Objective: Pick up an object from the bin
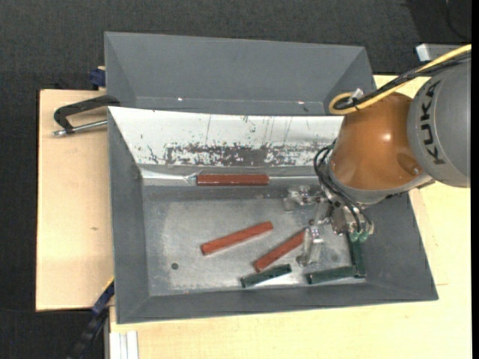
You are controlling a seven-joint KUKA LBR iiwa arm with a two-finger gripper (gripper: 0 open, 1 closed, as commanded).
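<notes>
Down in the front right of the grey bin (124, 223), the robot's hand (310, 244) hovers at the upper end of a slanted red stick (278, 253), spread or pinching I cannot tell; this looks like the reaching step, so next likely comes a firm squeeze and lift.

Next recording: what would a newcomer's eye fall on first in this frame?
The arm's big orange wrist cover at the right, with the gripper low over the front right of the grey metal bin, beside the upper end of a slanted red-brown flat bar. A second red-brown bar lies mid-floor and a third red-brown bar along the back wall. Dark green bars lie by the front wall.
</notes>
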